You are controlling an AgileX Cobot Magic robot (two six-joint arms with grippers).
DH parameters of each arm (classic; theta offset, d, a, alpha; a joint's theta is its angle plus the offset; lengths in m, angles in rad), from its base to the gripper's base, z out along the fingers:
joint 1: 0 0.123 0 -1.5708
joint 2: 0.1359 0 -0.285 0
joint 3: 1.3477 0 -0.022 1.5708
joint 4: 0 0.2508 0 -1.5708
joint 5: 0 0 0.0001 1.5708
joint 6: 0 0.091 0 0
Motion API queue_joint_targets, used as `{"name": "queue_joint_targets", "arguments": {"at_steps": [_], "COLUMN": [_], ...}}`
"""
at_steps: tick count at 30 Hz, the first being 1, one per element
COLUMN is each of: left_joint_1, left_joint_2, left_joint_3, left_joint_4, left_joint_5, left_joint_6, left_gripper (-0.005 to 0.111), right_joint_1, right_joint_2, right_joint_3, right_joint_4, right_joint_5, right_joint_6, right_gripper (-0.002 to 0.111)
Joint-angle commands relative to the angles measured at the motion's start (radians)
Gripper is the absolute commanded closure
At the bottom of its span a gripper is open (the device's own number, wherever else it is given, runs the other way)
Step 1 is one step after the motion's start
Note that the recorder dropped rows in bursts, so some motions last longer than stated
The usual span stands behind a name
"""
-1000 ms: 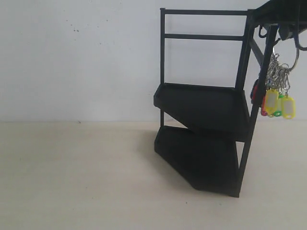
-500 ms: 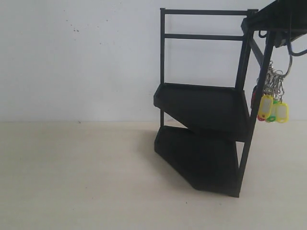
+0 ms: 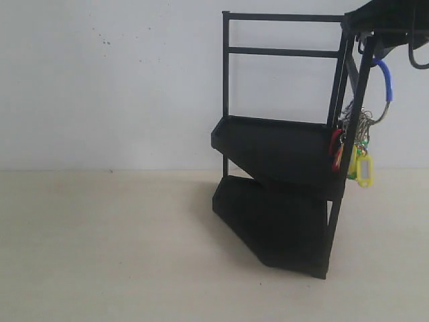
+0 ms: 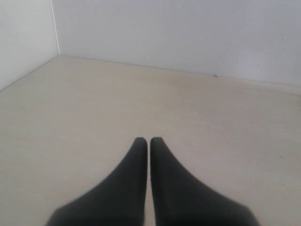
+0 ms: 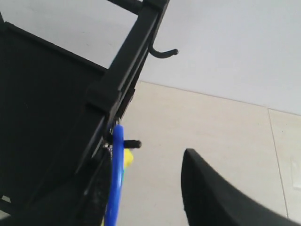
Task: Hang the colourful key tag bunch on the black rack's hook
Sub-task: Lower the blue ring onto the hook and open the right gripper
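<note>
The black rack (image 3: 281, 154) stands at the right of the exterior view. The colourful key tag bunch (image 3: 355, 159) dangles beside the rack's near corner post, with its blue-sleeved ring (image 3: 387, 79) curving up to the hook (image 3: 365, 45) at the post's top. In the right wrist view the blue ring (image 5: 116, 174) lies across the small hook (image 5: 132, 142). My right gripper (image 5: 146, 162) is open: one finger (image 5: 211, 193) stands apart from the ring, while the other blends into the dark rack beside it. My left gripper (image 4: 148, 140) is shut over bare table, holding nothing.
A second J-hook (image 5: 164, 52) sticks out further along the rail. The pale table (image 3: 107, 248) spreads left of the rack, backed by a white wall (image 3: 114, 80).
The key tag bunch has swung left, from right of the corner post to against it, and the blue ring now shows at the hook. The rack has shifted slightly left.
</note>
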Motion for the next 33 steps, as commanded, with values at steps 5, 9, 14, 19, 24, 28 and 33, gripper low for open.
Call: {"name": "queue_joint_targets", "arguments": {"at_steps": [5,9,14,19,24,28,33], "left_joint_1": [-0.001,-0.001,-0.001,-0.001,-0.001,-0.001,-0.001], "left_joint_2": [0.004,0.004,0.004,0.004,0.004,0.004,0.004], "left_joint_3": [-0.002,-0.002,-0.002,-0.002,-0.002,-0.002,-0.002], "left_joint_4": [0.000,0.000,0.000,0.000,0.000,0.000,0.000], "left_joint_5": [-0.003,-0.003,-0.003,-0.003,-0.003,-0.003,-0.003], "left_joint_6": [-0.010,-0.010,-0.010,-0.010,-0.010,-0.010,-0.010], "left_gripper": [0.102,0.102,0.102,0.102,0.102,0.102,0.102], "right_joint_1": [-0.001,-0.001,-0.001,-0.001,-0.001,-0.001,-0.001], "right_joint_2": [-0.091,-0.138,-0.231,-0.366,-0.558,-0.687,-0.799], "right_joint_3": [-0.002,0.009,0.115,0.322,0.567,0.762,0.942], "right_joint_4": [-0.078,-0.097,-0.097,-0.071,0.031,0.192,0.434], "right_joint_5": [0.054,0.094,0.065,-0.005,-0.202,-0.404,-0.474], "right_joint_6": [0.014,0.016,0.034,0.035,0.088,0.098,0.098], "right_gripper": [0.063,0.063,0.072,0.105,0.108,0.108,0.108]}}
